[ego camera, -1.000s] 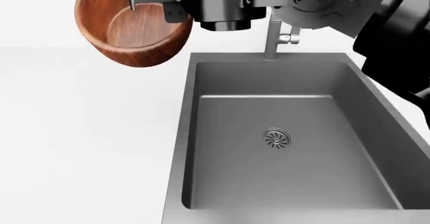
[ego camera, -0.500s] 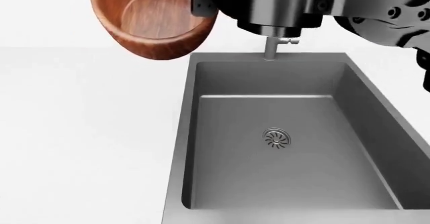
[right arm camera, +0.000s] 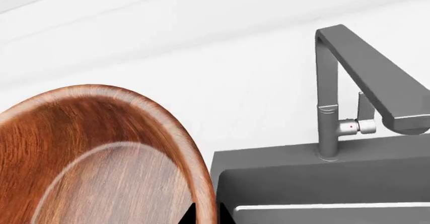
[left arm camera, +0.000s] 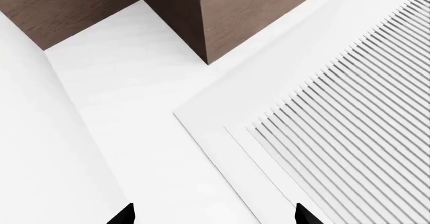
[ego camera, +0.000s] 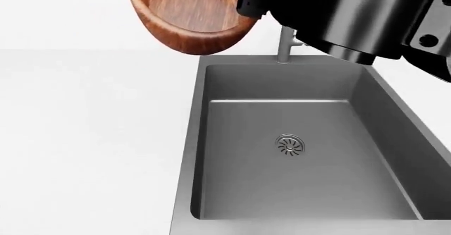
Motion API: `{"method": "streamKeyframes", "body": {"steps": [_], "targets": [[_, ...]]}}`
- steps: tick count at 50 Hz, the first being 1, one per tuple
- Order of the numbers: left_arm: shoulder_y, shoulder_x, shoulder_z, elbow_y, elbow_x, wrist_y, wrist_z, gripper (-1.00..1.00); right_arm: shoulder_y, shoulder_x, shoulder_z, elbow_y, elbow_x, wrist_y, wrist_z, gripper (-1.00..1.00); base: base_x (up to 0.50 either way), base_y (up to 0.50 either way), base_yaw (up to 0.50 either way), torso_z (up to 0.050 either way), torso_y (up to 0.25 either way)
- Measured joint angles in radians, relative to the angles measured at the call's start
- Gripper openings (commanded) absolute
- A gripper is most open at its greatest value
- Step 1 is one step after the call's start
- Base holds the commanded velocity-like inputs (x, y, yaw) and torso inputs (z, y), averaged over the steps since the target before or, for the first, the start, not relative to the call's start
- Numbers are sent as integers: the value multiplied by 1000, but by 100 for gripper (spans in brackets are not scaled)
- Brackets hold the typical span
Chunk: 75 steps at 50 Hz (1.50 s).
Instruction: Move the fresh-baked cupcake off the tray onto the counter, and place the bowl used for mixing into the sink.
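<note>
The reddish-brown wooden bowl [ego camera: 189,24] hangs tilted in the air above the white counter [ego camera: 84,140], just beyond the sink's far left corner. My right gripper [right arm camera: 204,216] is shut on the bowl [right arm camera: 100,158], its rim pinched between the two dark fingertips. The dark grey sink [ego camera: 240,124] with its round drain [ego camera: 290,144] lies below and to the right. My left gripper [left arm camera: 213,219] is open with nothing between its tips, facing white surfaces. The cupcake and the tray are out of view.
A steel faucet [ego camera: 285,47] rises at the sink's far rim, close to the bowl and my right arm [ego camera: 352,13]. In the right wrist view the faucet [right arm camera: 329,93] stands over the basin [right arm camera: 323,183]. Brown cabinets [left arm camera: 248,12] and a slatted white panel [left arm camera: 356,113] face the left wrist.
My right arm has carried the bowl to the right, toward the sink's far left corner. The arm now covers more of the head view's top right.
</note>
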Motion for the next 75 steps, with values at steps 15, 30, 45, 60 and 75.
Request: {"method": "streamKeyframes", "body": {"steps": [15, 30, 45, 60, 75], "targets": [[-2, 0, 4, -1, 3, -1, -1, 100, -61, 90, 17, -90, -5, -63, 48, -100, 0, 0, 0, 0, 1], [-2, -1, 6, -1, 5, 0, 0, 100, -131, 152, 18, -158, -29, -120, 72, -100, 0, 0, 0, 0, 0], [-1, -1, 7, -1, 6, 0, 0, 100, -162, 204, 13, -217, -36, -143, 127, -100, 0, 0, 0, 0, 1], [-1, -1, 9, -1, 8, 1, 0, 100, -170, 261, 11, -293, -28, -154, 204, -100, 0, 0, 0, 0, 1], [0, -2, 9, 3, 8, 1, -4, 100, -188, 315, 10, -384, -26, -186, 285, -100, 0, 0, 0, 0, 0]]}}
